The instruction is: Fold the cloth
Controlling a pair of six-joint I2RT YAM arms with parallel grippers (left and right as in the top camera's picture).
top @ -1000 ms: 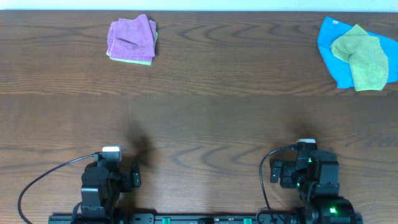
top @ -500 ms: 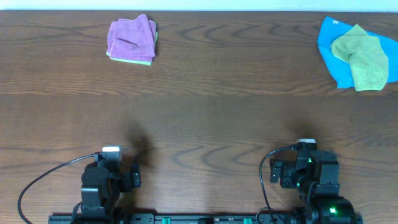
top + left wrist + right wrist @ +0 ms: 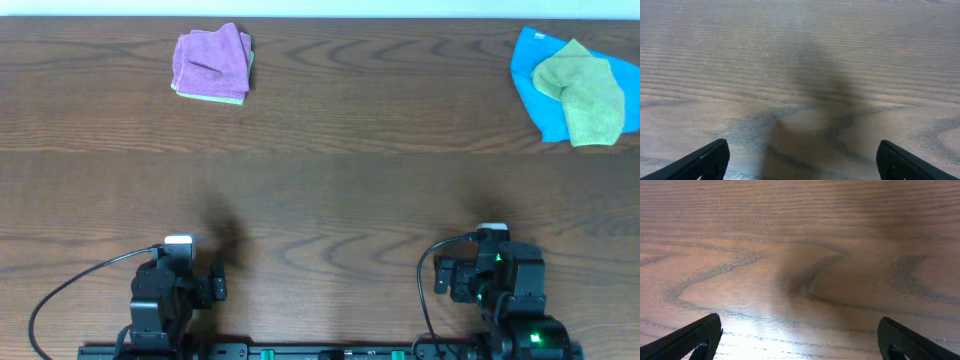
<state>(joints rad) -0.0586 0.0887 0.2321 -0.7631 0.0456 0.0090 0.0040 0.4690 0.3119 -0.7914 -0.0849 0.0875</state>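
Near edge of the table [image 3: 330,190]: left end effector [image 3: 802,157] and right end effector [image 3: 799,332] both stand wide open, holding nothing, over plain wood. Far edge, left side: the cloth [image 3: 211,62] lies folded atop a lime-green cloth [image 3: 225,99], well apart from both, roughly straight ahead of the left one.

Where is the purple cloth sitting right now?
In the overhead view, the purple cloth lies near the far edge of the table on the left side, resting on a green cloth whose edge peeks out beneath it.
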